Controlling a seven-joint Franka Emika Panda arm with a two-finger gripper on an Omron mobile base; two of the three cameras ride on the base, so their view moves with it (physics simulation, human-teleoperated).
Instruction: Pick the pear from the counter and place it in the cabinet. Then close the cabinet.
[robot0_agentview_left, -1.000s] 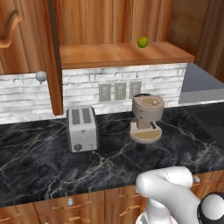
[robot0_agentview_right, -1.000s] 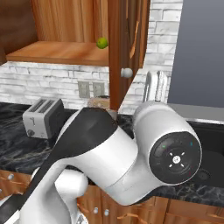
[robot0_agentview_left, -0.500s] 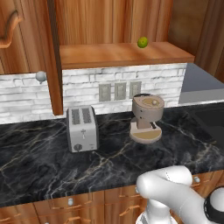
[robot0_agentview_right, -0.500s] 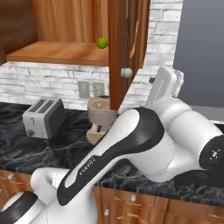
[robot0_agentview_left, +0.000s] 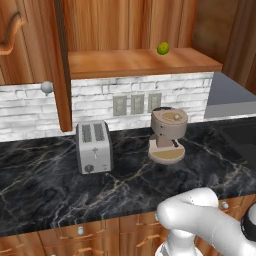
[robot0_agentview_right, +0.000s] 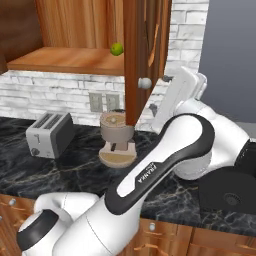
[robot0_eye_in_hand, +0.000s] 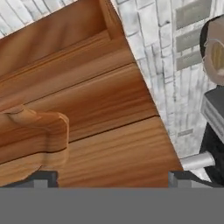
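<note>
Pear (robot0_agentview_left: 163, 48) sits on the cabinet (robot0_agentview_left: 145, 62) shelf, beyond the door (robot0_agentview_right: 136, 60). Pincer (robot0_eye_in_hand: 113, 178) spread, door face straight ahead; a glancing push could slip off, leaving it ajar.

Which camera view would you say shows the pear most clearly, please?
The left base view: the pear sits unobstructed on the cabinet shelf. In the right base view the pear sits close against the open door's edge. The hand view looks at wooden door panel.
</note>
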